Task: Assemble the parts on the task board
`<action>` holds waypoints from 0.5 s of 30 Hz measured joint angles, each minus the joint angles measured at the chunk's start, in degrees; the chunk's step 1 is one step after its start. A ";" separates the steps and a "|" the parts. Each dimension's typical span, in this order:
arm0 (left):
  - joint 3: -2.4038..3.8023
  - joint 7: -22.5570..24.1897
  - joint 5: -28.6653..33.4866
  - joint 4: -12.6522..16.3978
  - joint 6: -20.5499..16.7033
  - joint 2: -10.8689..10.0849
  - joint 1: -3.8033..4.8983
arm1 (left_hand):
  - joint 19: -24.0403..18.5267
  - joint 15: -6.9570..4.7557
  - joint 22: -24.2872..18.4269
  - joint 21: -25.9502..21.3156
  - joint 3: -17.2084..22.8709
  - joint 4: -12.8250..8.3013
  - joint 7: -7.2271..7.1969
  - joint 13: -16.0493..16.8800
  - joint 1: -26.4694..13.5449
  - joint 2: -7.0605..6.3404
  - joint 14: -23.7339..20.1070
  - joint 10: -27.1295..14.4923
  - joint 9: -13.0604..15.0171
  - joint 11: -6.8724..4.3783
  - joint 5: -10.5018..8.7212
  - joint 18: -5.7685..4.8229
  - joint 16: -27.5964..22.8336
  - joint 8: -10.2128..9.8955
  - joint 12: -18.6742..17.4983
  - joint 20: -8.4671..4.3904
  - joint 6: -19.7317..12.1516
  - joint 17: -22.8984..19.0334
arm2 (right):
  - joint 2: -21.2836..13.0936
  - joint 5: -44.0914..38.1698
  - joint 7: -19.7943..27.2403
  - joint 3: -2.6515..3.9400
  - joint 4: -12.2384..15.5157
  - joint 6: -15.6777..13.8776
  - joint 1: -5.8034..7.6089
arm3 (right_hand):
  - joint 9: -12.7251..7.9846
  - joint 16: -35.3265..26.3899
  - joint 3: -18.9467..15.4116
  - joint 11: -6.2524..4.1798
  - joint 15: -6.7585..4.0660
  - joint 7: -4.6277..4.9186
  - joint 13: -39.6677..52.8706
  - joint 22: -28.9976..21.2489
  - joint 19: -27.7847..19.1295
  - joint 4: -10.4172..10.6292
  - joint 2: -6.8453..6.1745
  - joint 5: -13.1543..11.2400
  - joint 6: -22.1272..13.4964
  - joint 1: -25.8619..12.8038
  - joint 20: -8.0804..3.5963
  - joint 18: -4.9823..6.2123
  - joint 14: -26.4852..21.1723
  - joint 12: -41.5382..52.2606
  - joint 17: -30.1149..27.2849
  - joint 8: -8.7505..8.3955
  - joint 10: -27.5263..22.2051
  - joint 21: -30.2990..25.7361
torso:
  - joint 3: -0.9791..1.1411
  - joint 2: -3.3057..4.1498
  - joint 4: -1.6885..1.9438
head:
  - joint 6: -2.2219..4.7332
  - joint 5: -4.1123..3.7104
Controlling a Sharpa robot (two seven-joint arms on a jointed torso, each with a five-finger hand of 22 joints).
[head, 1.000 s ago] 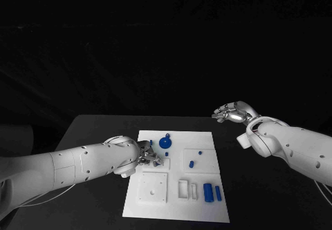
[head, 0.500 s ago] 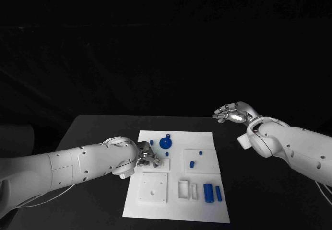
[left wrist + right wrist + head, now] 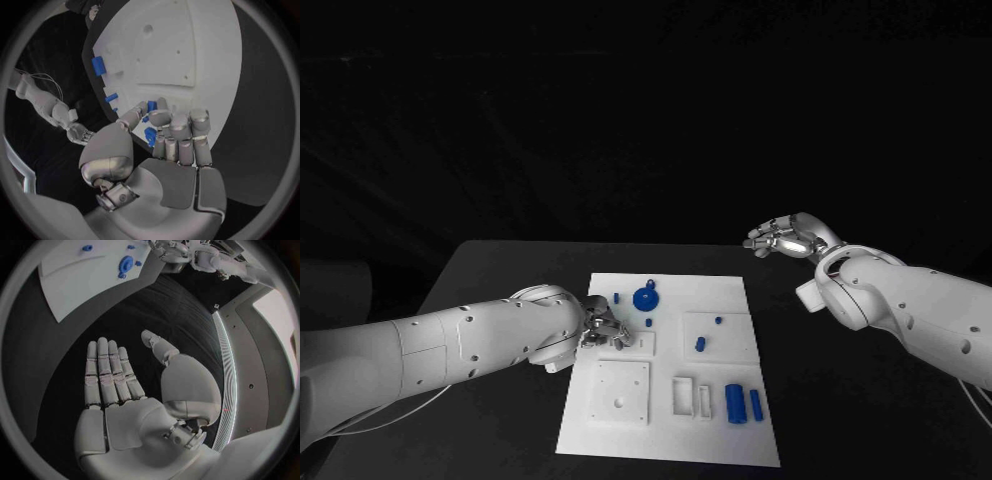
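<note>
Left silver many-fingered hand [image 3: 603, 328] has crept slightly toward the white plate task board's left edge. Its white forearm followed the same way. Its fingers [image 3: 178, 131] stay curled in over the board surface, small blue piece [image 3: 150, 135] by the fingertips; grip on it can't be told. Parts on the board unmoved.

black table [image 3: 502, 270] under the white plate, dark backdrop behind, thin pale cable at table's near-left corner [image 3: 387, 412]
</note>
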 measured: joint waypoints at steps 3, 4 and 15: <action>0.01 -0.05 0.04 0.02 0.00 -0.01 -0.02 | 0.00 0.12 -0.02 0.00 0.00 0.00 -0.01 0.00 -0.55 -0.29 -0.01 0.00 0.01 0.00 0.89 0.00 0.00 0.00 0.15 0.00 0.00 0.00 | -0.04 0.00 -0.01 -0.01 -0.01 0.01 0.00 | 0.00 0.00 -0.02 0.00 0.04 0.00 0.00 0.00 0.00 0.02 0.00 0.00 0.00 0.00 0.00 0.00 -0.04 0.00 0.00 0.00 0.00 0.00 | 0.00 0.01 -0.03 | 0.01 0.01; 0.01 -0.06 0.06 0.02 0.00 -0.01 -0.02 | 0.00 0.13 -0.06 0.00 0.00 0.00 -0.01 0.00 -1.11 -0.34 -0.01 0.00 0.02 0.00 1.72 0.00 0.00 0.00 0.15 0.00 0.00 0.00 | -0.04 0.00 -0.01 -0.01 -0.01 0.01 0.00 | 0.00 0.00 -0.02 0.00 0.04 0.00 0.00 0.00 0.00 0.02 0.00 0.00 0.00 0.00 0.00 0.00 -0.04 0.00 0.00 0.00 0.00 0.00 | 0.01 0.01 -0.03 | 0.01 0.01; 0.01 -0.03 0.63 0.07 -0.03 -0.01 -0.02 | 0.00 0.16 -0.07 0.00 0.67 -0.40 0.35 -0.01 -1.74 -0.32 -0.03 0.00 0.04 0.00 4.17 0.00 0.00 -0.41 0.15 0.00 -0.54 -0.05 | -0.01 0.00 -0.02 -0.02 -0.03 0.06 -0.01 | -0.05 0.00 -0.02 0.00 0.04 0.00 -0.05 0.00 0.00 0.02 0.00 0.12 0.00 0.00 0.00 0.01 -0.04 0.00 0.00 0.00 0.00 0.00 | 0.02 0.01 -0.02 | -0.05 0.08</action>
